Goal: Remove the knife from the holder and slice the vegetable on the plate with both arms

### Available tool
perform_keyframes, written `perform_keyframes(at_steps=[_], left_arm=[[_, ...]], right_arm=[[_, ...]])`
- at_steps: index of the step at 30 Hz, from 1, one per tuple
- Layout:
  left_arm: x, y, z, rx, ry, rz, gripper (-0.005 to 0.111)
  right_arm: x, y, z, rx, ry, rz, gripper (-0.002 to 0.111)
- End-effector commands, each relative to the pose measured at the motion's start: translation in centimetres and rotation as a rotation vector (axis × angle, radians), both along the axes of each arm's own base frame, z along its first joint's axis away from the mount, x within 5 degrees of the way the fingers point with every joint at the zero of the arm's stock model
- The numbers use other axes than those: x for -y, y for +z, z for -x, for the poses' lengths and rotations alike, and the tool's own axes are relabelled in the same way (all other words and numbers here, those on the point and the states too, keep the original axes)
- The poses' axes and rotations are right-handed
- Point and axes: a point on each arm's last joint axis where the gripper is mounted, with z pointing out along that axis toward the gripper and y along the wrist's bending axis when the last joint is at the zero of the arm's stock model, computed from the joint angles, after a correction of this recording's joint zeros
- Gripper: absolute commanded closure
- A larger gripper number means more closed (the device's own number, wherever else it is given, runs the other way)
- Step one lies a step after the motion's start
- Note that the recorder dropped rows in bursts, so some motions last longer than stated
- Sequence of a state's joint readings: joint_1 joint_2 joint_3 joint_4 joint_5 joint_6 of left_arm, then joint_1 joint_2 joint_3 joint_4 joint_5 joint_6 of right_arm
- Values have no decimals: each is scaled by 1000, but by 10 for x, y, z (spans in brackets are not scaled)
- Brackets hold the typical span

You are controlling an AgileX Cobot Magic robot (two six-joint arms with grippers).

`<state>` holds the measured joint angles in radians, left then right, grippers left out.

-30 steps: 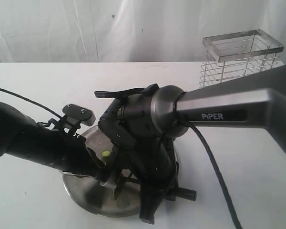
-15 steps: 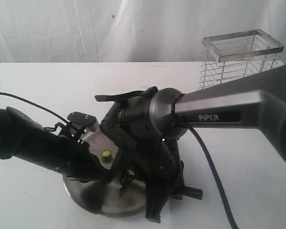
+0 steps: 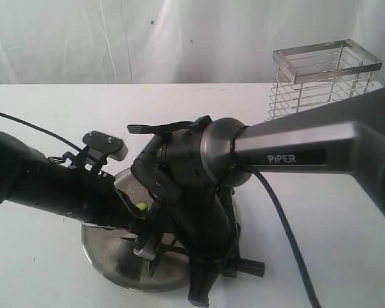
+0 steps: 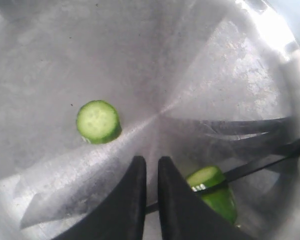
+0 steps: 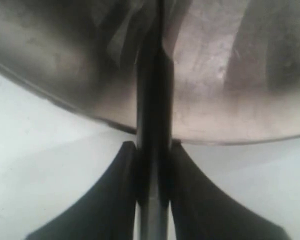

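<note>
The steel plate (image 3: 99,253) sits at the near middle of the table under both arms. A cut green vegetable (image 4: 216,192) lies on it, pale cut face up, with a loose round slice (image 4: 98,121) apart from it, the slice (image 3: 142,206) also showing between the arms. My left gripper (image 4: 151,162) is slightly open, empty, its fingers (image 4: 177,200) right beside the vegetable and partly covering it. The knife's dark blade (image 4: 262,164) lies across the vegetable. My right gripper (image 5: 153,146) is shut on the knife (image 5: 152,100) by its black handle, at the plate's (image 5: 215,100) rim.
The wire holder (image 3: 324,77) stands at the back right of the white table. The left arm (image 3: 51,186) reaches in low from the left. The grey PiPER arm (image 3: 295,144) comes across from the right and hides much of the plate. White curtain behind.
Both arms shifted a little to the right and down, then came back. The left wrist now sits slightly higher than a second ago. The loose slice has stayed in place.
</note>
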<state>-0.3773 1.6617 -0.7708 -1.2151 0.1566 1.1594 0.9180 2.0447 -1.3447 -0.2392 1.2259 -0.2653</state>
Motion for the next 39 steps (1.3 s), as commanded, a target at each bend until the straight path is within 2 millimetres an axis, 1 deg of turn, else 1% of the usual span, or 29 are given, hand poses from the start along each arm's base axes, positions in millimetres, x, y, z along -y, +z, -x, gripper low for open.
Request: perform_keyframes(at_steps=[1, 7, 10, 14, 22, 28, 35, 39], left_arm=[[2, 2, 2, -6, -4, 18, 91], [3, 2, 5, -22, -22, 33, 91], [1, -2, 8, -35, -18, 23, 91], [-2, -7, 11, -45, 1, 3, 91], [-2, -7, 11, -48, -2, 7, 91], [-2, -7, 11, -49, -1, 8, 91], [-2, -7, 11, -52, 4, 11, 91], [-2, -7, 11, -52, 4, 11, 91]], right_arm=[[-2, 3, 1, -14, 9, -23, 108], [-2, -5, 1, -28, 15, -7, 108], [-2, -10, 1, -38, 14, 5, 108], [-3, -10, 0, -36, 15, 4, 108], [-3, -10, 0, -36, 15, 4, 108], [-6, -5, -4, -6, 24, -4, 108], [-13, 5, -12, 50, 8, -33, 108], [-14, 8, -13, 56, 8, -40, 108]])
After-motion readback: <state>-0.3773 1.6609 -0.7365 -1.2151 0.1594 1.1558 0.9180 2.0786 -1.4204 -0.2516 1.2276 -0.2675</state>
